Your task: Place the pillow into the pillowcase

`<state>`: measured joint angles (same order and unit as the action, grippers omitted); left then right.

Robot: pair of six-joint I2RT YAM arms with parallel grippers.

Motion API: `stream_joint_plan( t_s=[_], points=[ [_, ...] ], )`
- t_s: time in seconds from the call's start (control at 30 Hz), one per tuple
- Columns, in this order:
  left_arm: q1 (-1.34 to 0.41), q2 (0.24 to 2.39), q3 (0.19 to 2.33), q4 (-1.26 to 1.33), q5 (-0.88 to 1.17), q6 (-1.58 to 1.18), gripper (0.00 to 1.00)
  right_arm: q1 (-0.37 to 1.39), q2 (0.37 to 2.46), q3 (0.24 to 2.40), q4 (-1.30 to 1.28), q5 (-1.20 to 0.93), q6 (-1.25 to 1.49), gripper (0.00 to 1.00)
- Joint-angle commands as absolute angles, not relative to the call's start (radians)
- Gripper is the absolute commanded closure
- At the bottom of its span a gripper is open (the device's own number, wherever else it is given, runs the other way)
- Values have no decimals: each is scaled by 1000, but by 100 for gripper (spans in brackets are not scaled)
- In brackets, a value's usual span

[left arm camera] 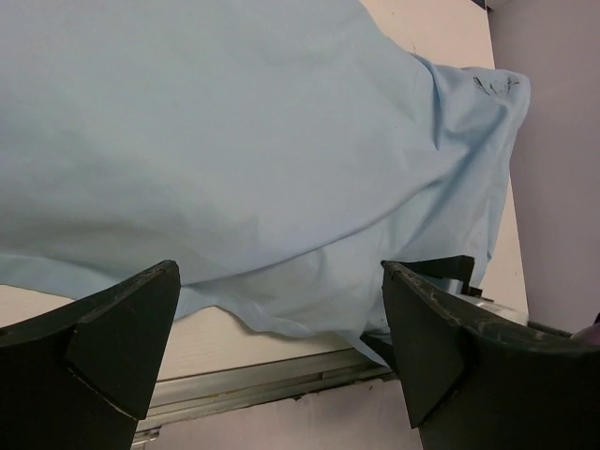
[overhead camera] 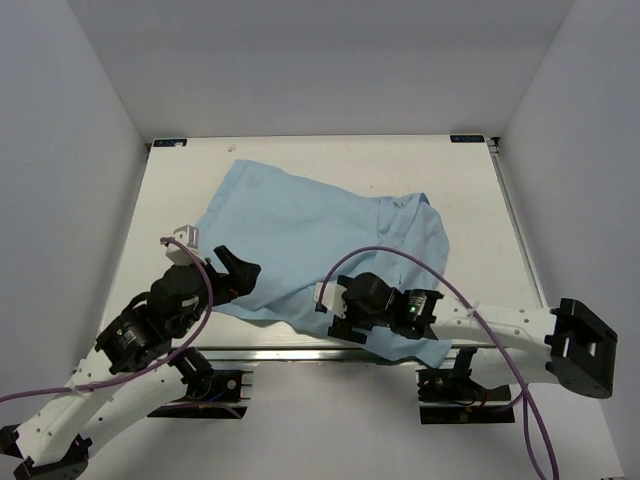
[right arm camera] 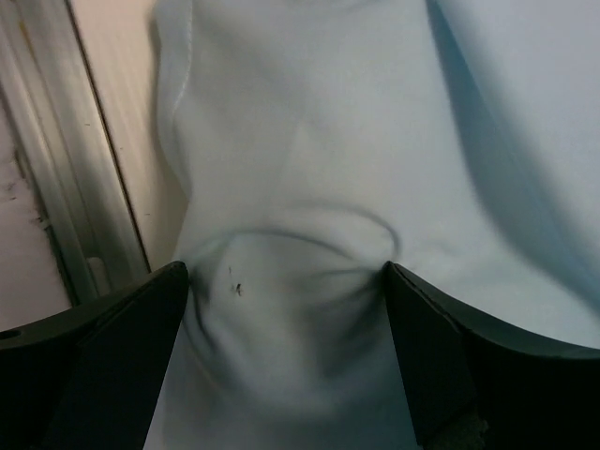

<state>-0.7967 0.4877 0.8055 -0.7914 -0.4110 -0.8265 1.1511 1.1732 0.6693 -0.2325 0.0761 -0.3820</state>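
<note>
The light blue pillowcase (overhead camera: 320,235) lies spread over the middle of the white table (overhead camera: 180,190), puffed up and wrinkled. Its near corner hangs over the front edge. The pillow shows in no view. My left gripper (overhead camera: 243,272) is open at the pillowcase's near-left edge. In the left wrist view (left arm camera: 279,281) the cloth's hem (left arm camera: 281,323) lies between the spread fingers, which do not touch it. My right gripper (overhead camera: 328,308) is open on the near edge. In the right wrist view (right arm camera: 286,281) its fingertips press into the cloth (right arm camera: 300,141), which puckers between them.
A metal rail (overhead camera: 290,353) runs along the table's front edge and also shows in the left wrist view (left arm camera: 253,384). White walls close in the left, back and right sides. A purple cable (overhead camera: 400,258) arcs over the pillowcase from the right arm.
</note>
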Motion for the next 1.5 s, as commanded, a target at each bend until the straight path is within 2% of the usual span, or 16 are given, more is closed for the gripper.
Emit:
stream_joint_plan(
  t_s=[0.0, 0.13, 0.23, 0.3, 0.33, 0.43, 0.6, 0.73, 0.93, 1.03, 1.23, 1.27, 1.37, 1.4, 1.43, 1.47],
  points=[
    [-796, 480, 792, -804, -410, -851, 2, 1215, 1236, 620, -115, 260, -315, 11],
    [-796, 471, 773, -788, -396, -854, 2, 1216, 1400, 580, -12, 499, -310, 11],
    [-796, 457, 765, -788, -390, -861, 2, 1212, 1491, 529, 116, 575, -356, 12],
    [-796, 442, 765, -795, -388, -862, 2, 1209, 1523, 514, 149, 577, -382, 23],
    [-796, 434, 765, -805, -388, -864, 2, 1207, 1526, 514, 147, 568, -388, 30],
    [-798, 400, 765, -830, -397, -868, 2, 1189, 1494, 552, 82, 475, -382, 100],
    [-796, 345, 785, -844, -402, -842, 2, 1123, 1269, 691, -116, 165, -400, 100],
    [-796, 255, 802, -773, -364, -772, 2, 1034, 1206, 1072, -343, -189, -405, 100],
    [-796, 155, 801, -693, -350, -712, 2, 904, 1285, 1622, -433, -385, -295, 100],
    [-796, 133, 808, -684, -356, -707, 2, 761, 1345, 1770, -413, -436, -209, 100],
    [-796, 133, 828, -693, -364, -698, 2, 232, 1514, 1838, -310, -570, 104, 100],
    [-796, 132, 824, -693, -362, -696, 2, 124, 1613, 1854, -340, -609, 115, 100],
    [-796, 121, 793, -680, -364, -696, 2, 32, 1753, 1836, -460, -634, 10, 100],
    [-796, 117, 781, -663, -361, -695, 2, 26, 1769, 1760, -459, -589, -71, 89],
    [-796, 112, 770, -652, -360, -693, 2, 23, 1784, 1729, -456, -548, -105, 60],
    [-796, 112, 750, -632, -360, -689, 2, 20, 1805, 1705, -451, -469, -133, 49]
  ],
)
